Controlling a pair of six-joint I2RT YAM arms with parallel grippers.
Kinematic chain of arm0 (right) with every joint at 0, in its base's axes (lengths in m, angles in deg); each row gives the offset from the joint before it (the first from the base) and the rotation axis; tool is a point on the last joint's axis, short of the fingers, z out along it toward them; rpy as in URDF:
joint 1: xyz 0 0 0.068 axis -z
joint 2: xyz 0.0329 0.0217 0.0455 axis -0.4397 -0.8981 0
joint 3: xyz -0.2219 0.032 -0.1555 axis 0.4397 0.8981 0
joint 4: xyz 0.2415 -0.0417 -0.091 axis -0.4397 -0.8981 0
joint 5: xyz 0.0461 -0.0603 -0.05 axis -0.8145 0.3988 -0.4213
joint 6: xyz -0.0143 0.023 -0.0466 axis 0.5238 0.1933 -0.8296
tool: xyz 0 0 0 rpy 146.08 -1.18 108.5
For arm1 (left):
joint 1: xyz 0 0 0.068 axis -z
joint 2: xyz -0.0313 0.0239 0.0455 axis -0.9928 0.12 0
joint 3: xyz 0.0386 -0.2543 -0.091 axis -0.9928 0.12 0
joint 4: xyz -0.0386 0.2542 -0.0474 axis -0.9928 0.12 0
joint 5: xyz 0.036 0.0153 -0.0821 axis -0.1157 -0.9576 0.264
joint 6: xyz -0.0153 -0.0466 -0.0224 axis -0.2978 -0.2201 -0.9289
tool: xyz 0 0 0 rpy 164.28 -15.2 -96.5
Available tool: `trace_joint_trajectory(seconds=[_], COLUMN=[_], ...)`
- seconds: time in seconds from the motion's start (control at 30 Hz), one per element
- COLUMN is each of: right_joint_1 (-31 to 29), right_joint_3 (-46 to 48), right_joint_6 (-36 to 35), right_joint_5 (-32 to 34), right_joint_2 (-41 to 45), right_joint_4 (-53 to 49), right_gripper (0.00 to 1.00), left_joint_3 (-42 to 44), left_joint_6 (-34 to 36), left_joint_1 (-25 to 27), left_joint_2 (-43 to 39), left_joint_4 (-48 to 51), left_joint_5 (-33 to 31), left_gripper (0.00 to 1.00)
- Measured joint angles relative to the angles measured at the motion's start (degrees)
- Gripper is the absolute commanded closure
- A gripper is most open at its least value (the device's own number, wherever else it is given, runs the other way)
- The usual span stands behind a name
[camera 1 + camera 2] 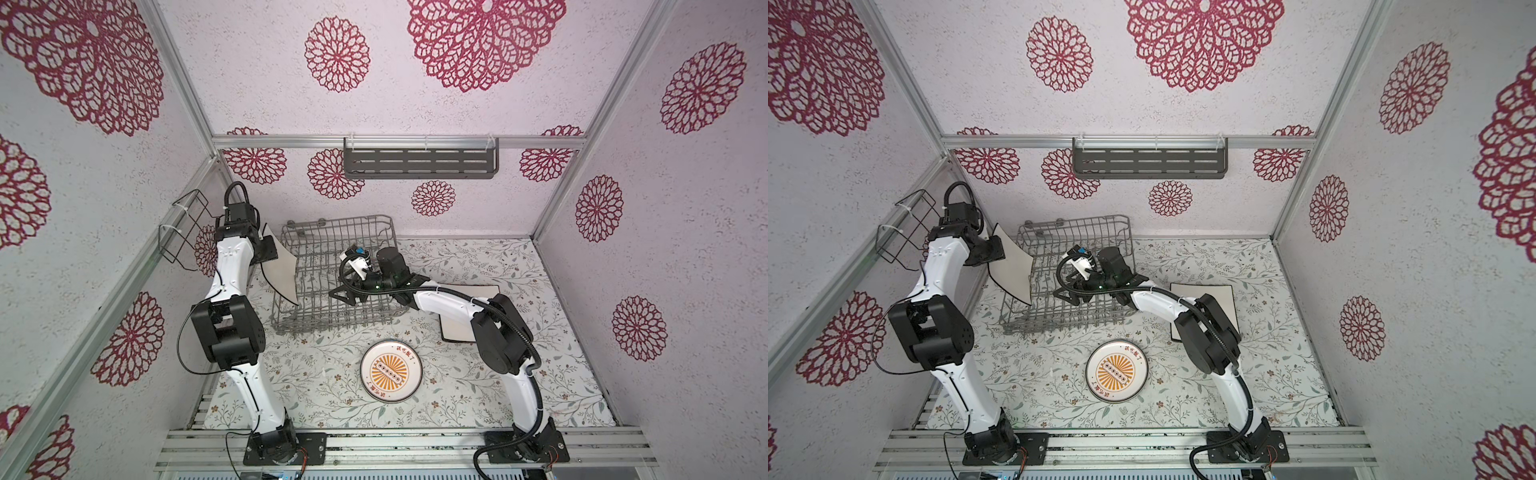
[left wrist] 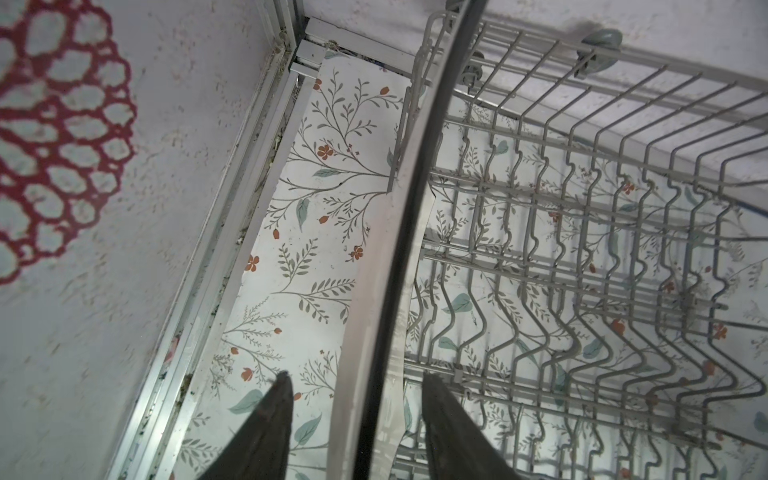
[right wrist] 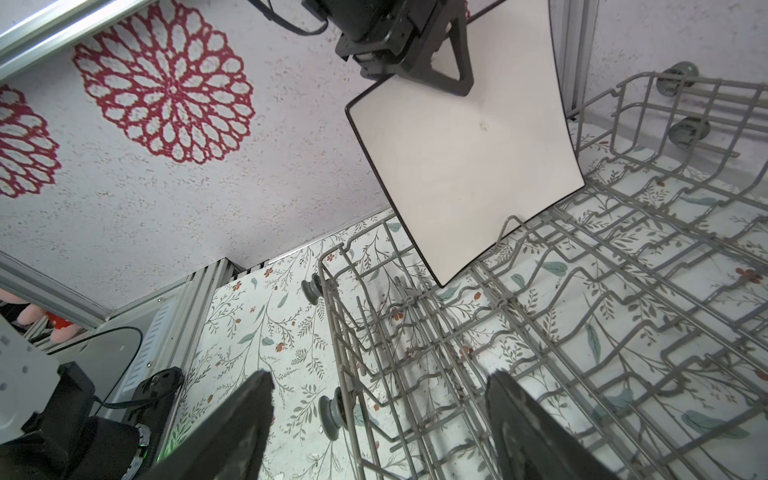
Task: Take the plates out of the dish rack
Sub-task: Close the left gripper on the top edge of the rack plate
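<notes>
Square white plate [image 3: 465, 158] stands on edge at the left end of the dish rack [image 1: 340, 232], lower edge among the tines. Left end effector [image 2: 355, 376] straddles its dark upper rim, spread, gaps on both sides. Right end effector [image 3: 380, 378] spread, empty, over the rack. We judge the plate stiff, glazed, slick and breakable: pinch deep past the rim, lift straight up.

The grey wire dish rack [image 1: 332, 232] sits level. At its left end a square white plate [image 1: 280, 272] with a black rim stands on edge, tilted, its lower corner among the tines. A second square plate [image 1: 455, 330] of the same kind lies flat just right of the rack. A round plate [image 1: 391, 371] — orange sunburst centre, dark rim — lies flat in front.
</notes>
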Motion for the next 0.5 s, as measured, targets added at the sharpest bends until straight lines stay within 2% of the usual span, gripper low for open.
trace_joint_trajectory(seconds=[0.13, 0.33, 0.5], right_joint_1=[0.44, 0.57, 0.63], right_joint_3=[-0.11, -0.28, -0.31], right_joint_6=[0.59, 1.2, 1.2], right_joint_5=[-0.35, -0.42, -0.28], right_joint_2=[0.0, -0.68, -1.14], right_joint_4=[0.72, 1.51, 1.44], right_gripper=[0.17, 0.18, 0.18], left_joint_3=[-0.28, -0.7, -0.72], left_joint_6=[0.02, -0.07, 0.0], left_joint_1=[0.0, 0.02, -0.26], left_joint_2=[0.42, 0.44, 0.55], left_joint_4=[0.37, 0.61, 0.81], left_joint_5=[0.7, 1.4, 2.1], left_gripper=[0.56, 0.71, 0.76])
